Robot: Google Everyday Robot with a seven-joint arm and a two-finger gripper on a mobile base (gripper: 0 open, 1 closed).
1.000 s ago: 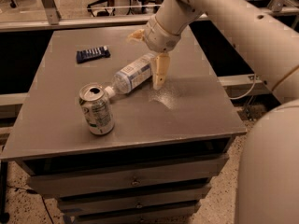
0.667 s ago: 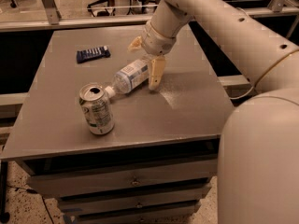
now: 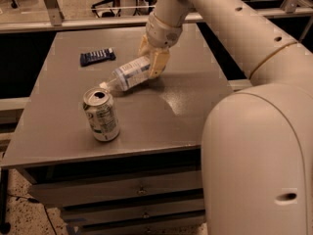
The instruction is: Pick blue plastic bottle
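The blue plastic bottle lies on its side near the middle of the grey table. It is clear with a pale blue-and-white label, and its white cap points left-front toward the can. My gripper reaches down from the back and is closing on the bottle. One finger stands on each side of the bottle's base end. The near finger is in front of the base; the far finger is behind it. The bottle rests on the table.
A green-white soda can stands upright left-front of the bottle's cap. A flat dark-blue pack lies at the back left. My arm's large white body fills the right side. Drawers sit under the tabletop.
My gripper has moved left from beside the bottle's base so that its fingers now straddle the base end. The bottle has shifted slightly; the can and pack have stayed in place.
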